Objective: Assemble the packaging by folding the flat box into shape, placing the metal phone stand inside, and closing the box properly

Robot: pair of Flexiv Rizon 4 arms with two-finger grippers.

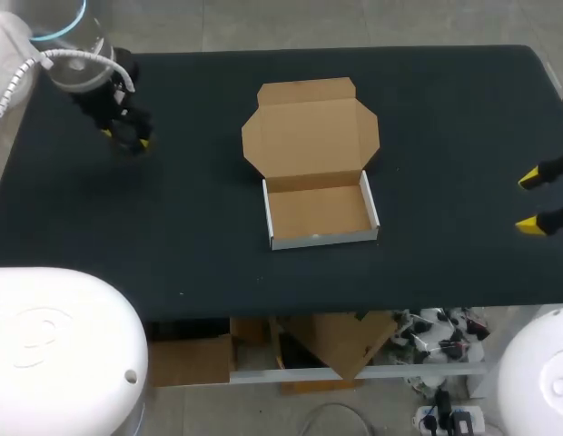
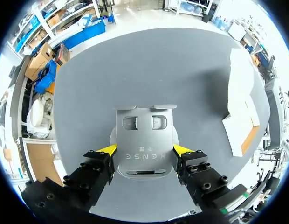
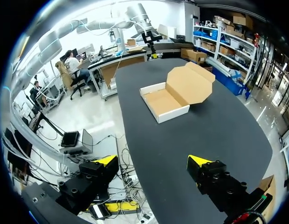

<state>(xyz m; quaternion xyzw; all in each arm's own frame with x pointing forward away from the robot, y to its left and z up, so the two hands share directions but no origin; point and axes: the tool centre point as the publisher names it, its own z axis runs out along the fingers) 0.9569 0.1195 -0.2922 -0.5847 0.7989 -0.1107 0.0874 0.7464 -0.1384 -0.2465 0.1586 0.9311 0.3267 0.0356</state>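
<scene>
The cardboard box [image 1: 320,214] stands folded in the middle of the table, a shallow white-sided tray with its brown lid [image 1: 309,127] laid open behind it. The grey metal phone stand [image 2: 144,135] sits between the fingers of my left gripper [image 2: 144,150], whose yellow tips press on its two side edges. That gripper [image 1: 127,138] is at the far left of the table, well away from the box [image 2: 240,109]. My right gripper [image 1: 538,200] is wide open with nothing in it at the table's right edge, and the box [image 3: 167,99] lies far ahead of it [image 3: 154,163].
Bare black tabletop [image 1: 172,218] lies between each gripper and the box. Nothing else stands on the table.
</scene>
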